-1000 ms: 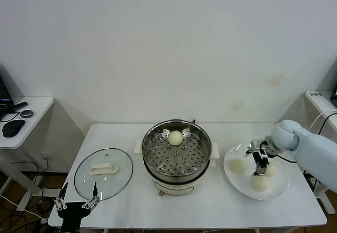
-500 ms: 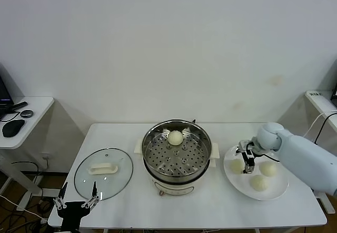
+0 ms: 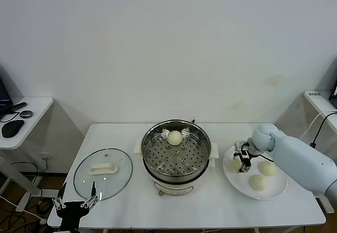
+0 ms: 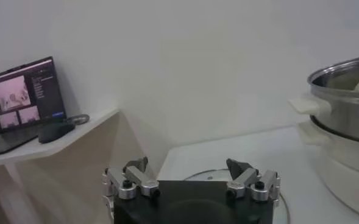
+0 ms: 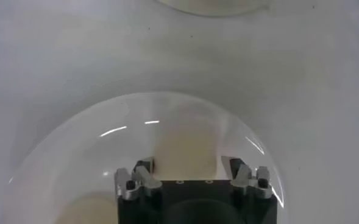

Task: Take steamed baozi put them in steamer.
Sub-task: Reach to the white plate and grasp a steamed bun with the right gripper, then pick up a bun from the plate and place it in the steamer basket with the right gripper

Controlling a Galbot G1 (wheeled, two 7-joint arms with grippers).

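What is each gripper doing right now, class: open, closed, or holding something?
Left gripper: open, empty, parked near the glass lid.
Right gripper: fingers around a bun on the plate; grip cannot be told.

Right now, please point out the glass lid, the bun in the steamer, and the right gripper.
glass lid (image 3: 112, 178), head view, bare glass beside its white handle.
bun in the steamer (image 3: 175, 137), head view, top of the bun.
right gripper (image 3: 244, 160), head view, between its fingertips.

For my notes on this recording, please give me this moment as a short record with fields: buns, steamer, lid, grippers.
buns in steamer: one baozi at the far side of the perforated tray
buns on plate: three, on the white plate
steamer: uncovered, table centre
glass lid: flat on table, on the robot's left
right gripper: over the plate, fingers astride the leftmost bun
left gripper: open, parked near the table's front edge
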